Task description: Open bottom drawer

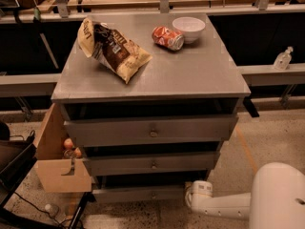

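Observation:
The grey three-drawer cabinet (152, 75) stands in the middle of the view. The bottom drawer (138, 193) is its lowest, slimmest front, with a small round knob (153, 195) at its centre. It stands slightly out, with a dark gap above it. The middle drawer (152, 163) and the tall top drawer (151, 130) are above it and also stand slightly out. My white arm (228, 205) reaches in from the bottom right, low near the floor. Its gripper (194, 195) end is at the right end of the bottom drawer front, right of the knob.
On the cabinet top lie a chip bag (113, 49), a red soda can (167, 37) on its side and a white bowl (188, 28). A cardboard box (59, 168) holding round fruit stands against the cabinet's left side. A spray bottle (283, 58) stands on the right ledge.

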`<control>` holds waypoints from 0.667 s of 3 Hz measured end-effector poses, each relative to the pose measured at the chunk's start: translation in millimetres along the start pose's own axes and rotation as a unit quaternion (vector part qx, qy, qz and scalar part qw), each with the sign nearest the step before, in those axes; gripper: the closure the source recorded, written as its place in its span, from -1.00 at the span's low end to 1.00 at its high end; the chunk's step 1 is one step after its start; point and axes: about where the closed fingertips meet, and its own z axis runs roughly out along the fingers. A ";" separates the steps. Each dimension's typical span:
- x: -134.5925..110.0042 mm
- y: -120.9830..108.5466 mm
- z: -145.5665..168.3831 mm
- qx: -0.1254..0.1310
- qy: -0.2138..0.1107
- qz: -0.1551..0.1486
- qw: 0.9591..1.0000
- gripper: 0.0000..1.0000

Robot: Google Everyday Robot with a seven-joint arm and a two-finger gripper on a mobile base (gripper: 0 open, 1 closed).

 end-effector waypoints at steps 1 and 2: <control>0.0 0.1 0.0 0.000 0.000 0.000 1.000 -0.91; -0.3 0.6 0.5 0.000 0.000 0.000 1.000 -1.00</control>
